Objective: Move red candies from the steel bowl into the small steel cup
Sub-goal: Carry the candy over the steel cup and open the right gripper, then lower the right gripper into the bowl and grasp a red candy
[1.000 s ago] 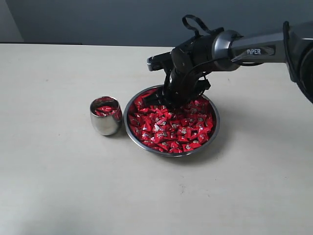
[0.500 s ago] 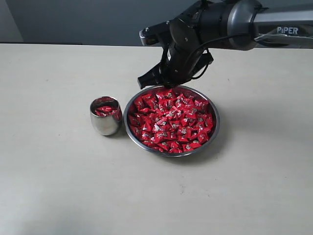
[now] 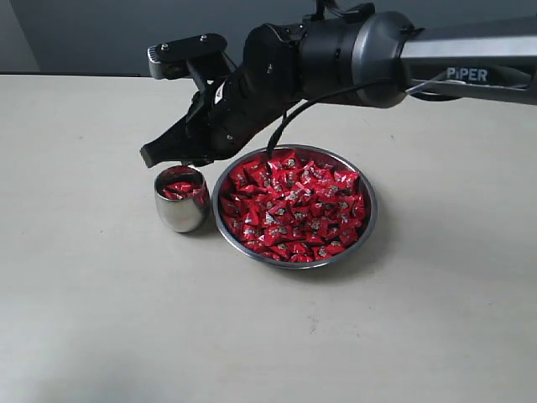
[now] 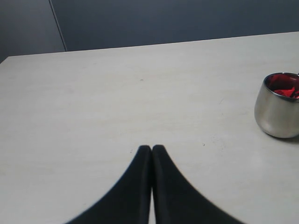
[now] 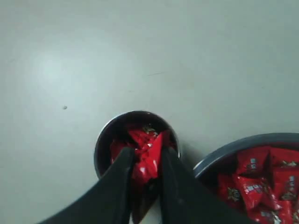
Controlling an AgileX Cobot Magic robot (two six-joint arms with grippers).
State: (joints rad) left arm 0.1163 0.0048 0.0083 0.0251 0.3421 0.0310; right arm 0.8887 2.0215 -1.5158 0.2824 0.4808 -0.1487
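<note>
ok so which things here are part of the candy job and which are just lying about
In the job: red candies, steel bowl, small steel cup, right fingers gripping one candy above the cup.
Not part of it: the table; left fingers, shut, holding nothing.

Soft even light, faint shadows, sheen on small steel cup (image 4: 278, 116)
</note>
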